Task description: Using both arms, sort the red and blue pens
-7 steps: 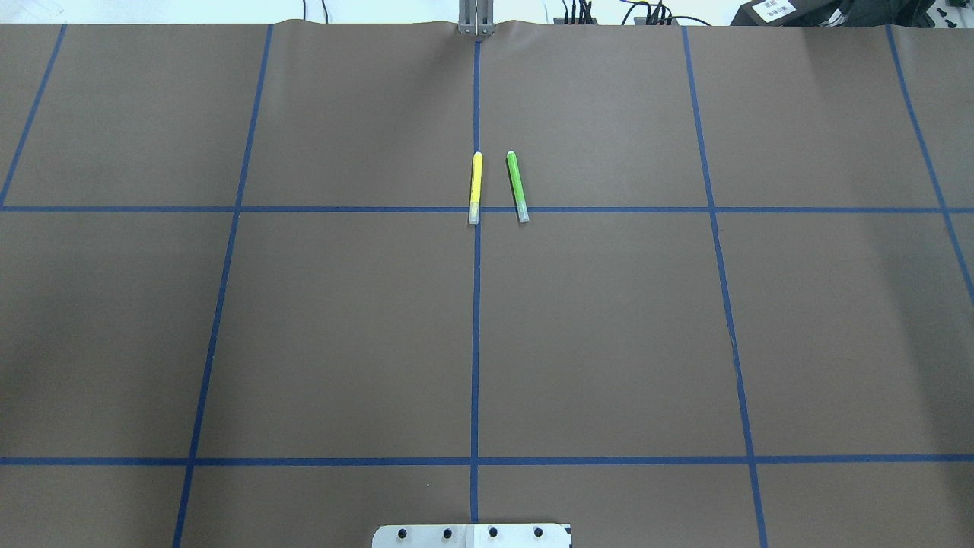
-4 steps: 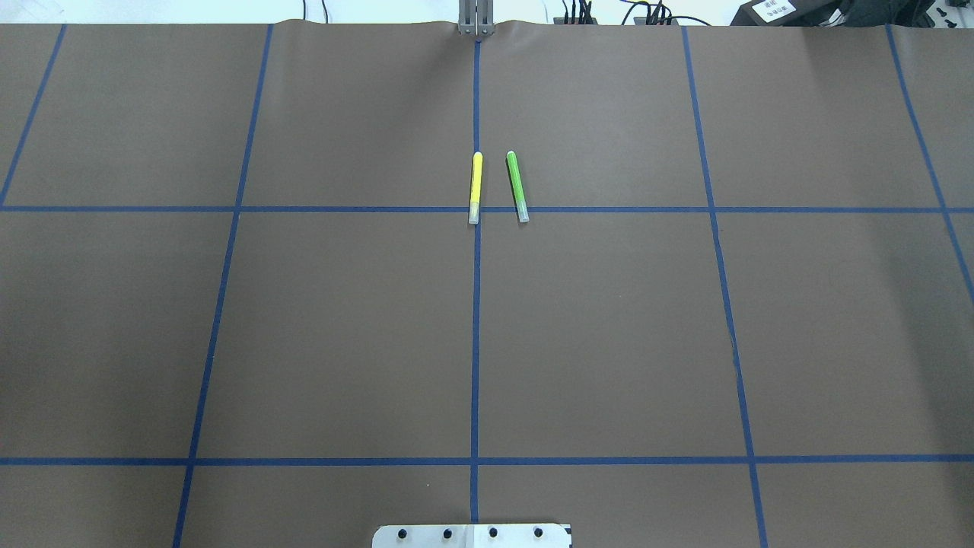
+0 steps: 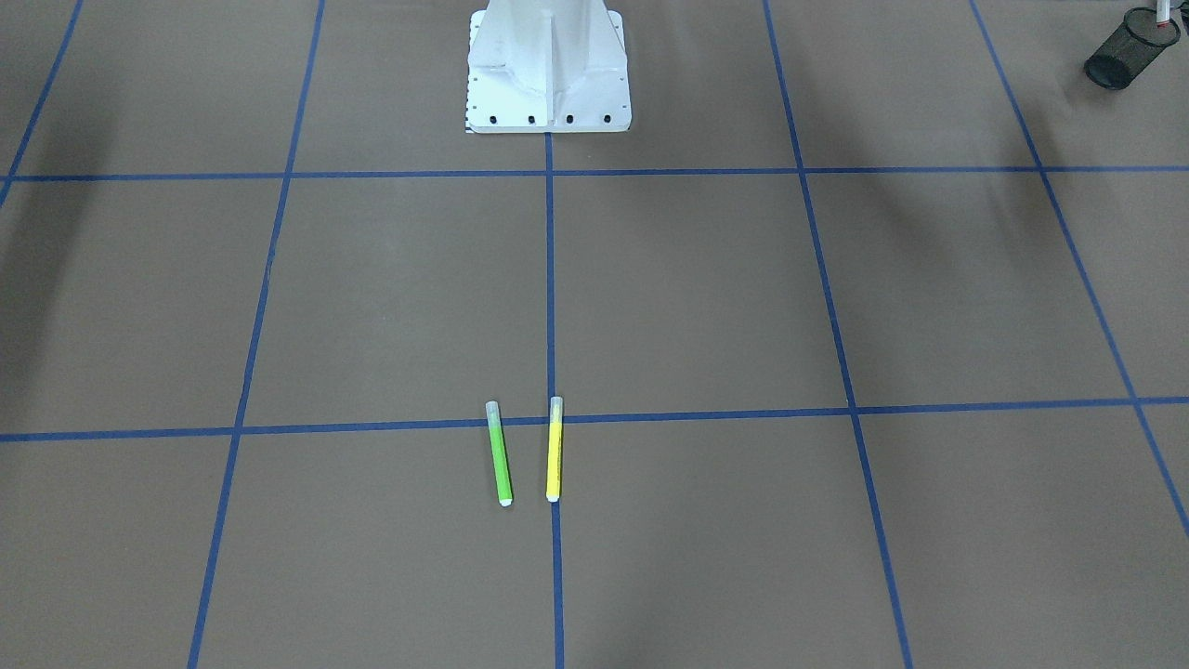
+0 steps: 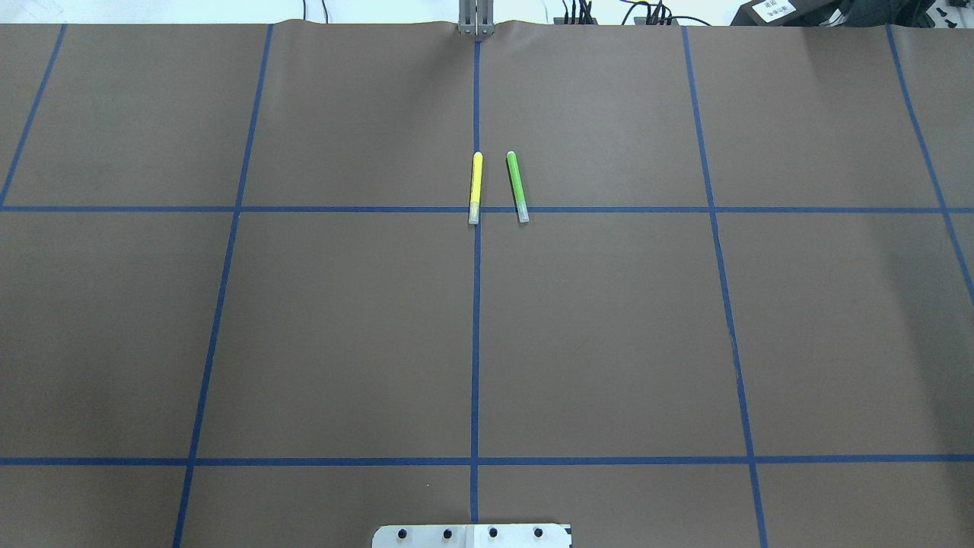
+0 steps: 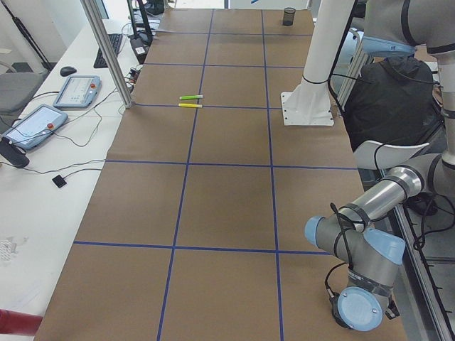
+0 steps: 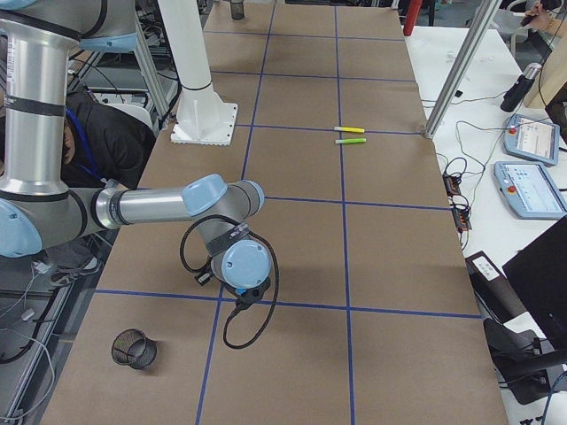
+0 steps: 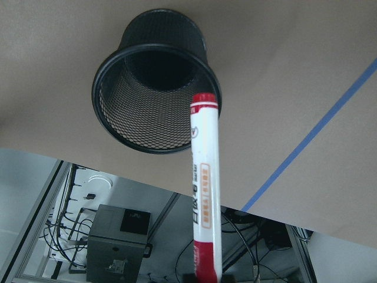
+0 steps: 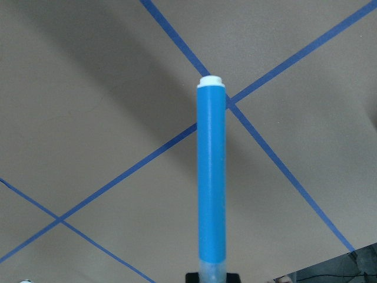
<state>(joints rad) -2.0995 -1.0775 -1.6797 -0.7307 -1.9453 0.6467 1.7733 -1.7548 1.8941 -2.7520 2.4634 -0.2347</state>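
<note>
Here we find both pens off the table, one in each gripper. In the left wrist view the red pen (image 7: 203, 194) rises from the 6 o'clock edge, a white barrel with red at both ends. Its lower end is pinched in the left gripper (image 7: 203, 278), of which only a black sliver shows. The pen's upper red end overlaps the rim of a black mesh cup (image 7: 118, 118) at the cup's 4 o'clock, and the cup's mouth is turned toward the camera. In the front-facing view we see this cup (image 3: 1129, 46) at the table's 1 o'clock corner.

In the right wrist view the blue pen (image 8: 212, 177) likewise rises from 6 o'clock, white end at 12 and pale cap low in the right gripper (image 8: 212, 278), which is clamped on it. Two blue tape lines (image 8: 118, 183) cross just at 3 o'clock of the pen's top. From the right side we see a second mesh cup (image 6: 135, 348) on the table at 7 o'clock of the right arm (image 6: 159, 205), apart from it. From the left side, the left arm (image 5: 377, 213) is folded low at 5 o'clock.

In the overhead view, mid-table (image 4: 304, 342), the yellow marker (image 4: 475, 186) lies along the centre tape line. The green marker (image 4: 517, 186) lies near it at its 3 o'clock, not touching. The white pedestal (image 3: 548, 65) stands at 12 o'clock in the front-facing view.
</note>
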